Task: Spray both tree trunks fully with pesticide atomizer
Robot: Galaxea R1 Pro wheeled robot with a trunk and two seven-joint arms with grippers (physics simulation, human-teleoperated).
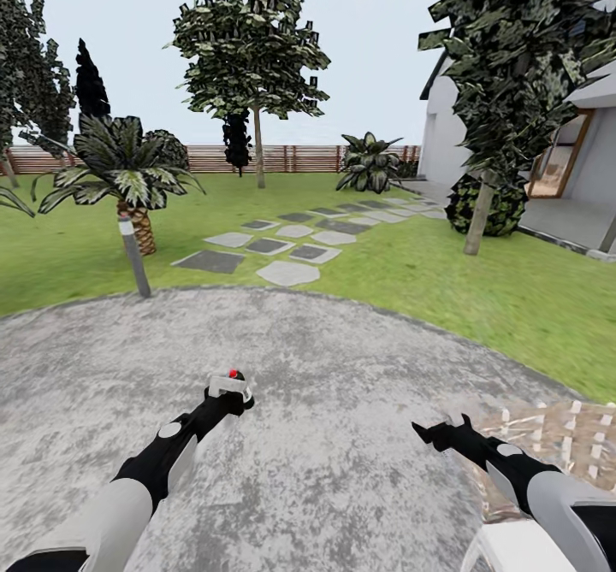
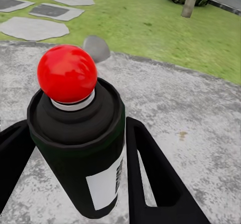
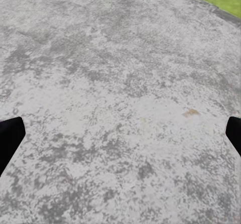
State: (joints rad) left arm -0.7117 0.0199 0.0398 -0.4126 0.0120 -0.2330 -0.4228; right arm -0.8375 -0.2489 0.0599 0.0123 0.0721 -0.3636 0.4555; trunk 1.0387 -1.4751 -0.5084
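Landmark: the round grey paved pad (image 1: 325, 401), which the robot stands on; places below are given from it.
Bollard lamp: a grey post (image 1: 134, 256) at the pad's far-left edge, just in front of a short palm (image 1: 128, 162).
Left gripper: the left gripper (image 1: 229, 394) hangs over the pad left of its middle, its two black fingers (image 2: 150, 174) clamped on the pesticide atomizer (image 2: 80, 143).
Atomizer: dark can with a red ball top (image 2: 67, 73), upright between the fingers. A white label (image 2: 105, 184) sits on its side; its dark marks may be writing, too blurred to read.
Far tree: a broad-leaved tree (image 1: 252, 50) with a thin bare trunk (image 1: 258, 149) stands well beyond the pad, near the slatted fence (image 1: 282, 158).
Open room: bare pad ahead of both arms, then lawn (image 1: 479, 290) crossed by stepping stones (image 1: 287, 247).
Right gripper: the right gripper (image 1: 443, 431) hangs over the pad's right part, fingers spread wide with only pavement between them.
Near tree: a second tree, its leaning trunk (image 1: 479, 213) on the lawn right of the pad, beside a round shrub (image 1: 496, 204) and the house (image 1: 565, 162).
Right edge: a pale lattice patch (image 1: 556, 435) lies at the pad's right border.
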